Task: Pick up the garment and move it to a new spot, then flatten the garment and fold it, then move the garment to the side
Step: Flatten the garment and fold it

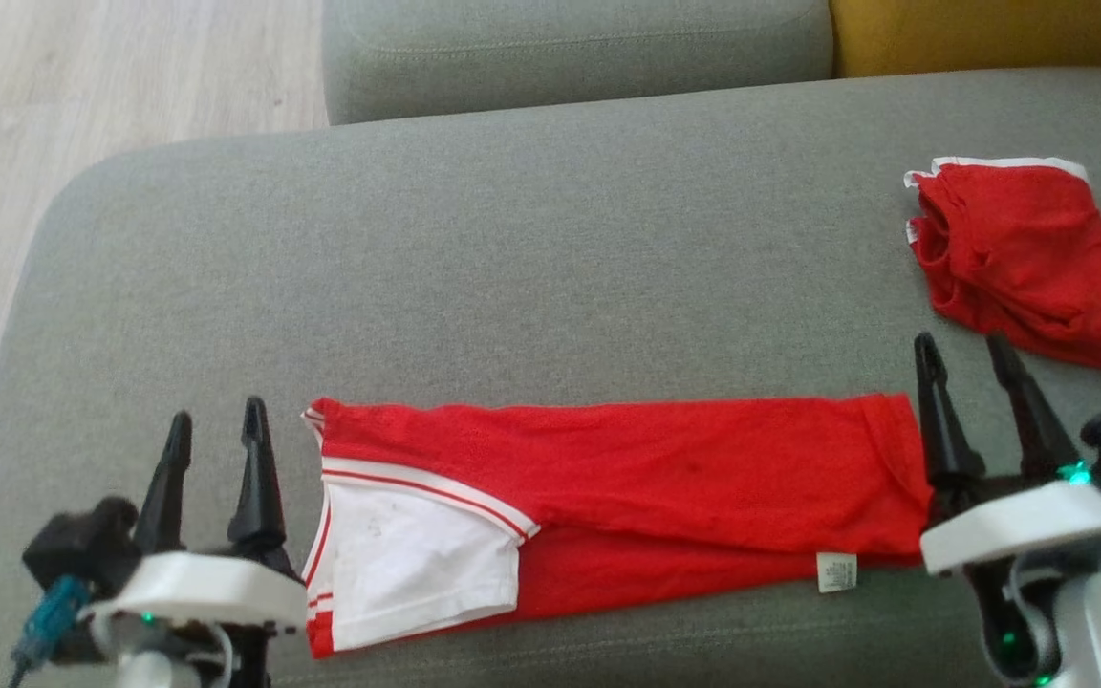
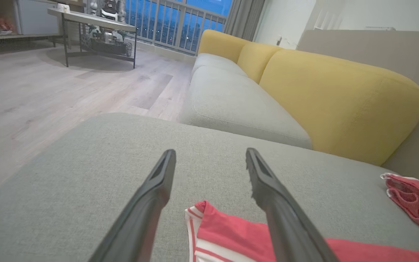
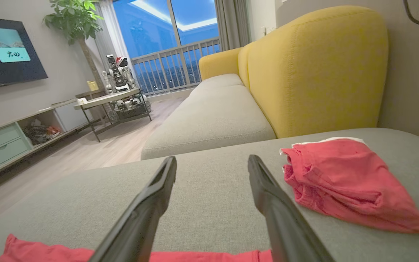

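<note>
L gripper & R gripper: both wide open, empty, one just beside each end of the shirt. Shirt lies as a long band near the sofa front edge. Prob. mid-fold. Next: pinch one end, carry it across. Tag: print too small to read.

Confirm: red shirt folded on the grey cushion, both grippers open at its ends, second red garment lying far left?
Wrong side: head view shows the second red garment far right, past the open right gripper; red shirt folded on the grey cushion, left gripper open.
</note>
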